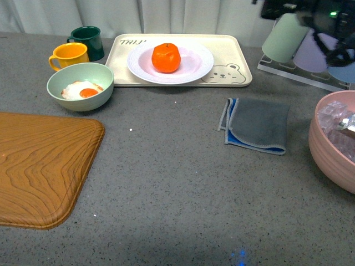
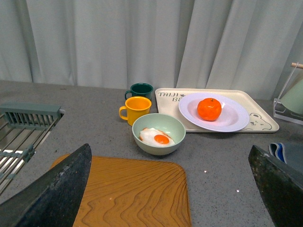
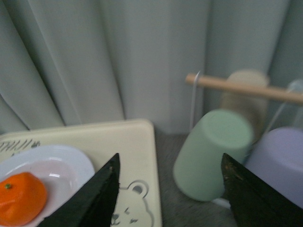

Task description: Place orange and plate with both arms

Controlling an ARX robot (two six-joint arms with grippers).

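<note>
While my right hand [image 3: 169,163] hangs raised beside the bear tray [image 1: 233,55], by a pale green cup [image 3: 210,153], its fingers [image 3: 94,198] stand wide apart, empty. My left hand [image 2: 169,149], facing the tray, is spread too, gripping nothing. The orange [image 1: 166,57] sits on the plate [image 1: 197,65], on that tray.

Pink bowl [image 1: 331,145] cut by right edge (contents unclear), wooden board [image 1: 39,166] by left; orange [image 3: 21,198] cropped in right wrist view.

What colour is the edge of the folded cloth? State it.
Blue edge, grey top; the cloth shows best in the front view.
</note>
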